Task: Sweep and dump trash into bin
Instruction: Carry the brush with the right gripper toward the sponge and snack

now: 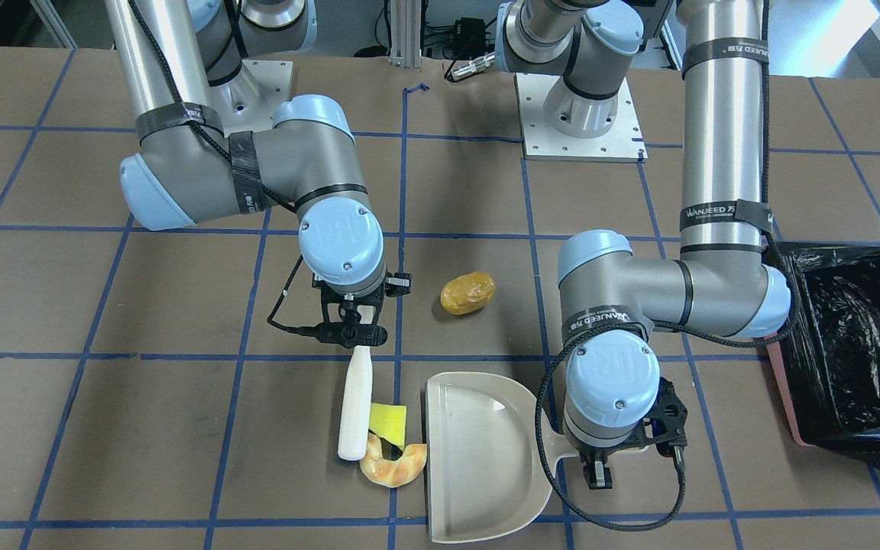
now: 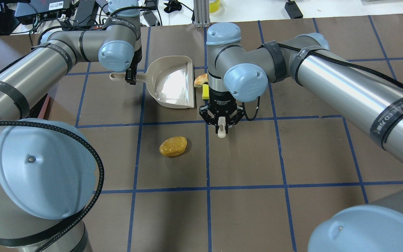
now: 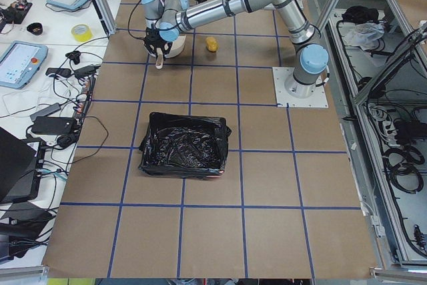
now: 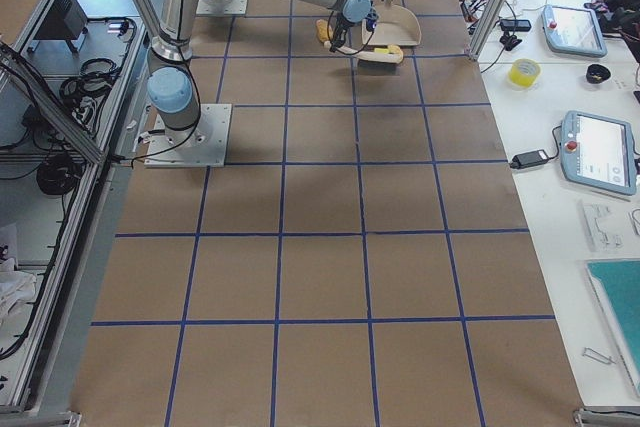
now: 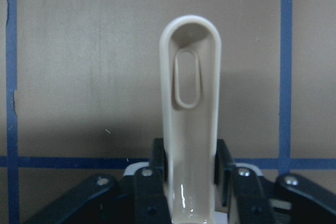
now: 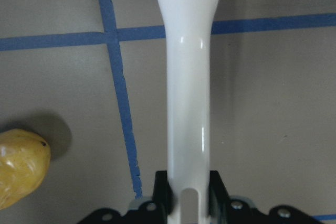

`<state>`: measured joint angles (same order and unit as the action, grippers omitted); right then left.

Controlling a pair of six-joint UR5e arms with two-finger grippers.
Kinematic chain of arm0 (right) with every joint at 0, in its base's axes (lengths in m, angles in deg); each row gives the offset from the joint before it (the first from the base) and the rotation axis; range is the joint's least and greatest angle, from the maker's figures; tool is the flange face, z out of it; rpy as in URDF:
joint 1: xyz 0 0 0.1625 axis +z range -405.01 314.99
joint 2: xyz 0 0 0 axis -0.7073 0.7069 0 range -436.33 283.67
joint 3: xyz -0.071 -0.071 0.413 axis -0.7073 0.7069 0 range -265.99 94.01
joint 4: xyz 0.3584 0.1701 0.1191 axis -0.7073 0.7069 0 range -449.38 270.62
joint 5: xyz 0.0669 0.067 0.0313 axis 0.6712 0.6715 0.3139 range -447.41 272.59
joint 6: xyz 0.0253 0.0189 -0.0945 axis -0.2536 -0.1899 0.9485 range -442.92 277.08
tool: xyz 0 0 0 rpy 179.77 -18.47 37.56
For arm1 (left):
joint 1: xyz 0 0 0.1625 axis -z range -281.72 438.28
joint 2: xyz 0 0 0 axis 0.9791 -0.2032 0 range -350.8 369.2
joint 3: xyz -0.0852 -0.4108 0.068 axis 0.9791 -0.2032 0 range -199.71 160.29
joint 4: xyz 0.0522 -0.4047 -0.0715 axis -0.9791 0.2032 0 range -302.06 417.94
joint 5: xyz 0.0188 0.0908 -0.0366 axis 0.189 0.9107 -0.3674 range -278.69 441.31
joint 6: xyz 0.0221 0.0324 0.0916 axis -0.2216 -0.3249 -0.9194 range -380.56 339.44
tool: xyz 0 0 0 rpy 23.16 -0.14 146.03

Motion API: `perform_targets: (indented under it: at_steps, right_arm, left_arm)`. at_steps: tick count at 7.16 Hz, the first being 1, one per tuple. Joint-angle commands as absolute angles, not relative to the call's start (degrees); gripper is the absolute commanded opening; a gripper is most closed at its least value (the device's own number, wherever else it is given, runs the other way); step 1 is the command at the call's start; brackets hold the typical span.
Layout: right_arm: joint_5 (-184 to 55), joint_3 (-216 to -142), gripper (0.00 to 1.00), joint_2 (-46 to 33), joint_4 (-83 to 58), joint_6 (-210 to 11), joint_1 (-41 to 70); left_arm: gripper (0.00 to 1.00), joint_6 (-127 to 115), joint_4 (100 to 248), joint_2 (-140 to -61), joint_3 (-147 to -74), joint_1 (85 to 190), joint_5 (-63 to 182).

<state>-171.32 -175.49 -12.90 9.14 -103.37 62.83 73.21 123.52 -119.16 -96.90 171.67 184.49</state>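
Observation:
My left gripper point(image 1: 599, 467) is shut on the handle of the beige dustpan point(image 1: 478, 458), which lies flat on the table; the handle fills the left wrist view point(image 5: 191, 103). My right gripper point(image 1: 354, 334) is shut on a white brush handle point(image 1: 354, 409). The brush's far end lies against the yellow-green wedge point(image 1: 388, 422) and the tan croissant piece point(image 1: 394, 466), both just beside the dustpan's open edge. The golden-brown potato lump point(image 1: 468, 293) lies apart, nearer the robot; it also shows in the right wrist view point(image 6: 21, 166). The bin point(image 1: 852, 351), lined with a black bag, stands beyond my left arm.
Both arm bases point(image 1: 581, 114) are bolted at the robot side of the brown table with blue grid lines. Cables loop from both wrists. Side benches with tablets and tape rolls point(image 3: 81, 31) border the table's far edge.

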Motion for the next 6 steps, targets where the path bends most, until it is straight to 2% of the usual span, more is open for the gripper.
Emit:
perform_targets:
  at_steps: [1,6]
  right_arm:
    - [-171.2,-175.3,0.0,-13.0,9.7,-103.3,63.1]
    - [-171.3,-175.5,0.0,-13.0,10.8,-103.1,63.1]
  left_arm:
    - [0.0,73.2,123.4,-119.1,-96.8,171.7,184.6]
    - [0.0,73.7,123.1,-119.6,-96.9,172.4,196.4]
